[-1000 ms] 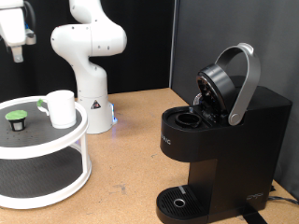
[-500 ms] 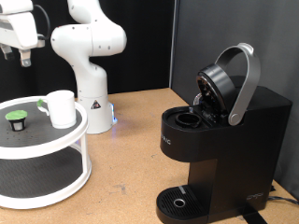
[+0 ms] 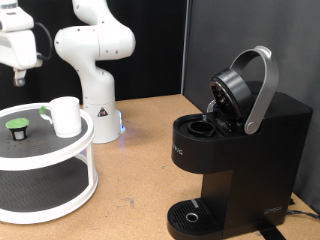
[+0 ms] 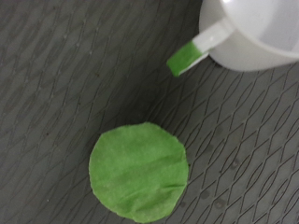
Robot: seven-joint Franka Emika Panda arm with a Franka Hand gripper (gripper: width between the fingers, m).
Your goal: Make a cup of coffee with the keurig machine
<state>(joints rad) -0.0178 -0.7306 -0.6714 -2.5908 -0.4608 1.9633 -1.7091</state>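
White cup [image 3: 66,116] below and to the exterior view's right of end effector [image 3: 17,77], finger spread unclear, keurig machine [image 3: 240,150] well apart

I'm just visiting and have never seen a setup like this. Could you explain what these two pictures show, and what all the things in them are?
The wide picture comes from a camera standing off to the side. The white jointed thing is a robot arm; its gripper, a two-fingered hand, hangs at the exterior view's top left, above a round white two-level tray. It holds nothing.

On the tray's dark top level stand a small white cup and a little coffee pod with a green top.

On the exterior view's right is the black coffee machine, with its lid tipped up and open.

The close-up comes from a camera on the robot's hand, looking down along its fingers. It shows the pod's green top and part of the cup, with its green-tinted handle, on the tray's dark ribbed mat.
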